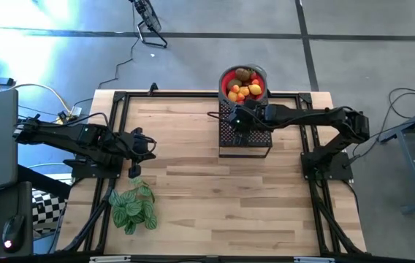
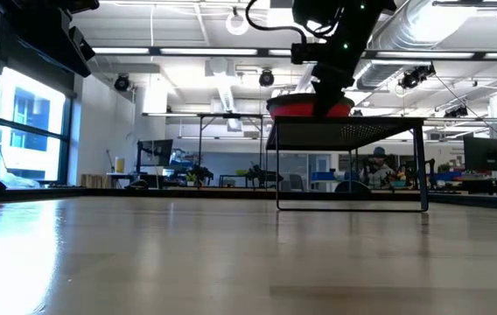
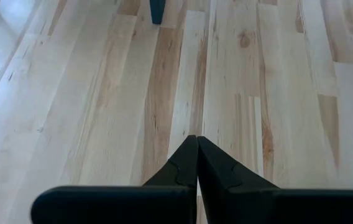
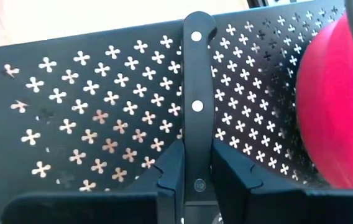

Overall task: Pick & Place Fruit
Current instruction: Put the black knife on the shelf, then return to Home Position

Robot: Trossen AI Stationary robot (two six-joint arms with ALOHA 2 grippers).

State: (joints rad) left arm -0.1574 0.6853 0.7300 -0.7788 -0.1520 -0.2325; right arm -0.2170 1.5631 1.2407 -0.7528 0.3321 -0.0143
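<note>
The fruit (image 1: 243, 87), yellow, orange and brown pieces, lies piled in a red bowl (image 1: 225, 77) that stands on the far end of a black perforated stand (image 1: 245, 143). My right gripper (image 1: 240, 121) is over the stand just near of the bowl, shut on a black-handled knife (image 4: 197, 74) that lies on the stand's top beside the bowl (image 4: 341, 99). My left gripper (image 1: 151, 148) hangs shut over bare wood at the table's left, its fingertips (image 3: 197, 140) together. My right gripper (image 4: 197, 148) pinches the knife's black riveted handle (image 4: 197, 134) between its two fingers, one on each long side. The fingers lie along the handle. The handle rests flat on the perforated top of the stand (image 4: 89, 112); the blade is out of view.
A green striped leafy plant (image 1: 131, 205) lies at the table's near left. The stand (image 2: 350, 131) rests on thin legs with open space under it. Black frame rails (image 1: 120, 98) run along the table's edges. Bare wood spreads across the middle and near side.
</note>
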